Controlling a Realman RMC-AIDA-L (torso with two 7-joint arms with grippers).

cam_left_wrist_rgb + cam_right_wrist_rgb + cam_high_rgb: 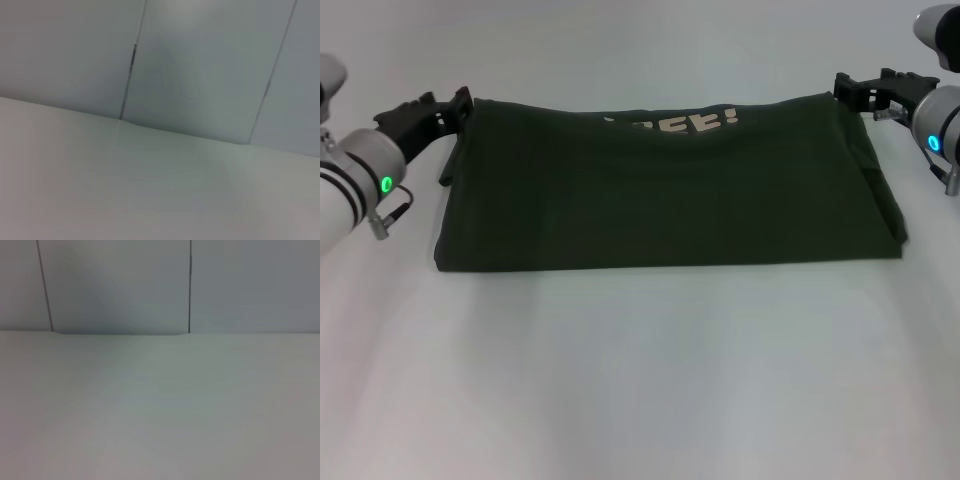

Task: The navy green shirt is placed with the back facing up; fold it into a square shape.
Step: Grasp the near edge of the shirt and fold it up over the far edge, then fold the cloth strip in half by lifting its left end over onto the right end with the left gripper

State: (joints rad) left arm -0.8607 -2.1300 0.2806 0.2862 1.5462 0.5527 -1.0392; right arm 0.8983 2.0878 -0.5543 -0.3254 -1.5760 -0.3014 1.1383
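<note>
The navy green shirt (670, 200) lies across the middle of the white table (640, 380) in the head view, folded over into a wide band. Cream lettering ending "EE!" (685, 121) shows along its far edge. My left gripper (463, 103) is at the shirt's far left corner, partly open and opening. My right gripper (842, 88) is at the far right corner, about half open and opening. The far edge runs almost straight between them. Neither wrist view shows the shirt or any fingers.
The table (125, 190) fills the wrist views up to its back edge. Pale wall panels with vertical seams (190, 285) stand behind it. The head view shows bare white table in front of the shirt.
</note>
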